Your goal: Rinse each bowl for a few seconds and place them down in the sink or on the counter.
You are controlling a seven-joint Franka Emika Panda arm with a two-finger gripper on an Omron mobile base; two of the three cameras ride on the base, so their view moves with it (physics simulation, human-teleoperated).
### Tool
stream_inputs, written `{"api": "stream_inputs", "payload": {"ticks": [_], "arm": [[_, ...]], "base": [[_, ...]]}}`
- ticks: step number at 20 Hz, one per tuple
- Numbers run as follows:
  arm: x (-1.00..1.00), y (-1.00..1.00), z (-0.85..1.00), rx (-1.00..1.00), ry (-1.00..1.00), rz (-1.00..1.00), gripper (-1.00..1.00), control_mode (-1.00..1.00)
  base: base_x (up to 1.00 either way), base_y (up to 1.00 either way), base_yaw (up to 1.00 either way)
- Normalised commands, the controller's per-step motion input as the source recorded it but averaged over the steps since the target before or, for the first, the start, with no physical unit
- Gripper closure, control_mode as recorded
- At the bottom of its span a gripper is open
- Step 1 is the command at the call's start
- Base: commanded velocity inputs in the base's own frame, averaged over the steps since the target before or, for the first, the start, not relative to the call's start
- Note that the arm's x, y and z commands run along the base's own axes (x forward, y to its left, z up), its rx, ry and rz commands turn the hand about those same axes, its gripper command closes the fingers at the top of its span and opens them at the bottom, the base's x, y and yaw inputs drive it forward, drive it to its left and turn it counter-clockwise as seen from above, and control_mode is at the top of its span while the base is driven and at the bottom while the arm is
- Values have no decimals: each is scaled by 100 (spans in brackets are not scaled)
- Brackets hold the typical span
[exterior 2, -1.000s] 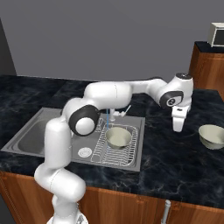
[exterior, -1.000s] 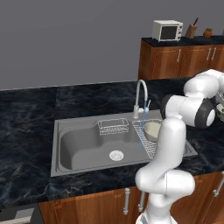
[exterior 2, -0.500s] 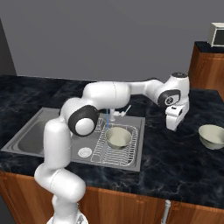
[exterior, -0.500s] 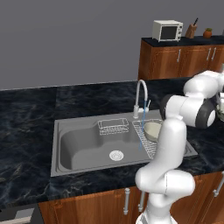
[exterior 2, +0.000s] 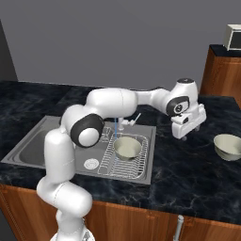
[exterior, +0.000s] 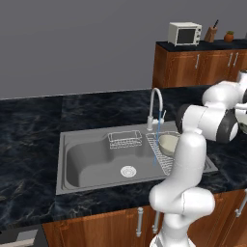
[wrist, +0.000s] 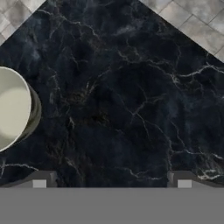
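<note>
The gripper [exterior 2: 187, 132] had its fingers [wrist: 43, 178] spread wide apart with nothing between them, hanging above bare black counter [exterior 2: 188, 164]. In the hand view, 1 bowl [wrist: 13, 109] sat at 9 o'clock, half cut off by the frame edge and well off the line between the fingers. From the right base view that same bowl [exterior 2: 228, 146] stood upright on the counter at 3 o'clock of the gripper, apart from it. The 2nd bowl [exterior 2: 127, 147] rested on the wire rack [exterior 2: 141, 162] inside the sink [exterior 2: 28, 146], near a thin stream of water [exterior 2: 116, 128] from the faucet [exterior: 155, 107].

The likely trouble: descending from this offset, 1 finger could strike the bowl's rim and skid or tip it toward the counter's edge. A pinch on a thin, curved wall might also slip when lifted.
</note>
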Motion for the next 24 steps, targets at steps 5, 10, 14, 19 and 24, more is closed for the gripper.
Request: {"api": "stream_inputs", "payload": {"ticks": [5,10,14,19,24], "arm": [[0,-6,0,-1,-3,-24,-100,-100],[0,-8,3,0,0,-16,-100,-100],[1,-15,2,1,0,-9,-100,-100],[1,-21,0,2,0,-5,-100,-100],[7,-23,0,2,1,-1,-100,-100]], "base": [[0,0,0],[0,0,0],[0,0,0],[0,0,0],[0,0,0]]}}
